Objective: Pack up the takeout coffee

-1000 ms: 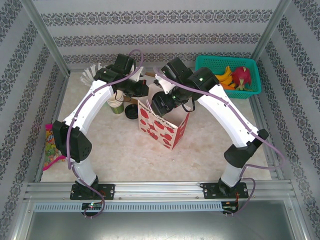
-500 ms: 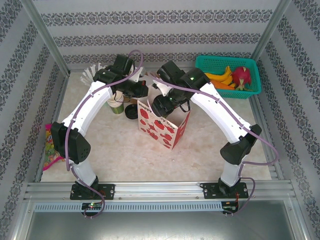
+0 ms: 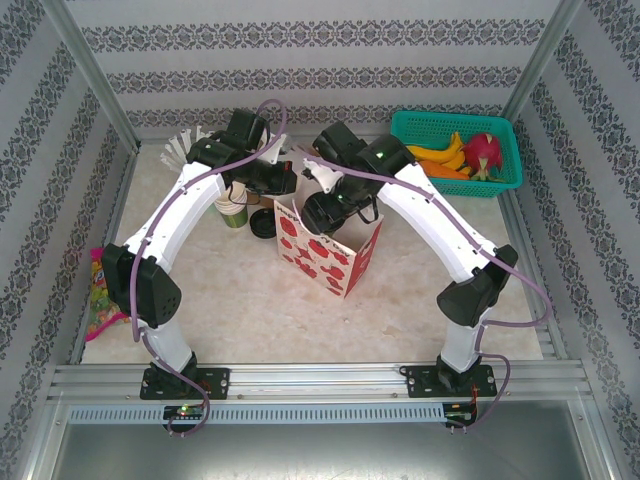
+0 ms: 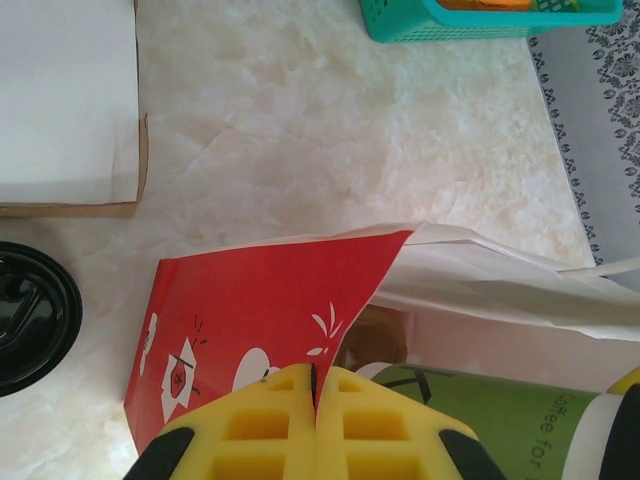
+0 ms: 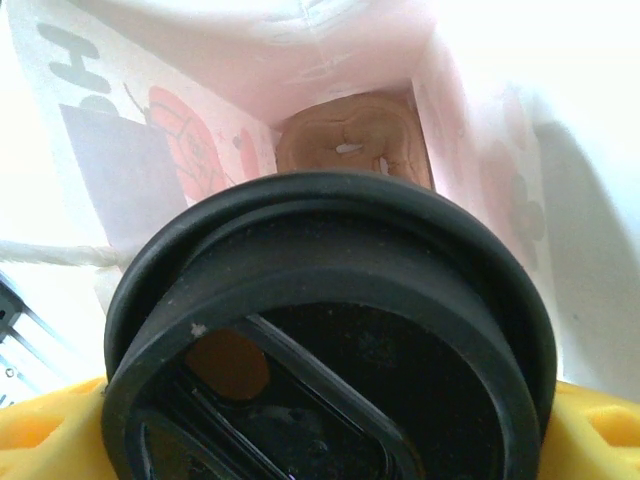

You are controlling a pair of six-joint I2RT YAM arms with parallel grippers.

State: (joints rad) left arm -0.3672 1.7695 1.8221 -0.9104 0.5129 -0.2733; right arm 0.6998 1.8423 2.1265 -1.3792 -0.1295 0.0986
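The takeout coffee (image 5: 330, 350) fills the right wrist view, its round black lid facing the camera. My right gripper (image 5: 330, 435) is shut on it, with a yellow finger (image 5: 592, 430) on each side. The cup hangs in the mouth of the red and white paper bag (image 3: 325, 252), with a brown food item on its floor (image 5: 350, 140) below. Its green side (image 4: 500, 425) appears inside the bag in the left wrist view. My left gripper (image 4: 318, 385) is shut on the bag's red rim (image 4: 260, 310) and holds it open. From above, my right gripper (image 3: 325, 210) covers the cup, and my left gripper (image 3: 285, 192) is at the bag's far left corner.
A loose black lid (image 3: 264, 225) and a stack of lidless green cups (image 3: 232, 208) stand left of the bag. A cup of white straws (image 3: 185, 148) is at the back left. A teal basket (image 3: 455, 150) of fruit sits at the back right, and a white box (image 4: 60, 100) lies beyond the lid.
My right arm has shifted a little to the left and lowered the cup further into the bag's mouth. The left gripper and the bag have stayed put.
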